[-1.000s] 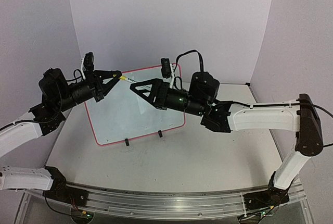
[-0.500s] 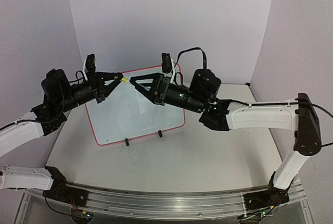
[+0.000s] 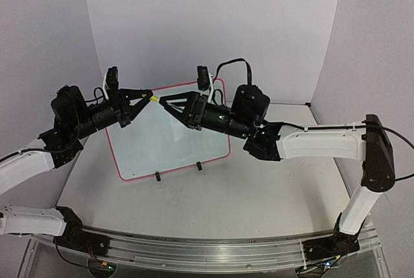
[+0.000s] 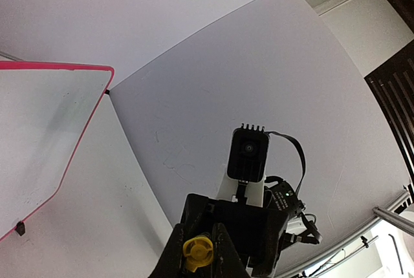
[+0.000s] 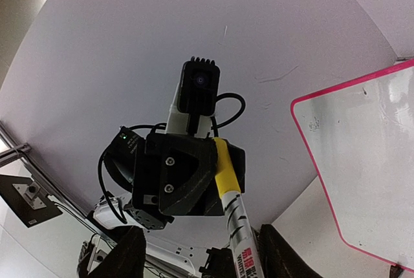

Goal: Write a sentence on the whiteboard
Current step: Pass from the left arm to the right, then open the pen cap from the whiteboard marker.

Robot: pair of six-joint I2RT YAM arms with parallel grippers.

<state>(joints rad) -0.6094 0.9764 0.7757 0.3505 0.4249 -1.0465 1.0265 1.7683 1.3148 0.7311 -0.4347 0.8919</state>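
Note:
The whiteboard [image 3: 162,139], glossy white with a pink-red border, stands tilted on the table at the back left. My left gripper [image 3: 146,96] hovers over its top edge, shut on the yellow cap [image 4: 197,250] of a marker. The marker's white printed barrel [image 5: 242,242] points toward my right gripper [image 3: 165,105]. That gripper faces the left one tip to tip, and its fingers [image 5: 128,255] stand on either side of the barrel with a gap showing on both sides. In the right wrist view the whiteboard's corner [image 5: 369,161] lies to the right.
Two small black clip feet [image 3: 157,176] [image 3: 200,167] hold the board's lower edge on the white table [image 3: 226,207]. White backdrop walls close in the back and sides. A metal rail [image 3: 207,252] runs along the near edge by the arm bases.
My right gripper has moved left toward the left gripper until its fingers straddle the marker, and its jaws are still wide open. The left gripper shifted slightly right at first, then held still.

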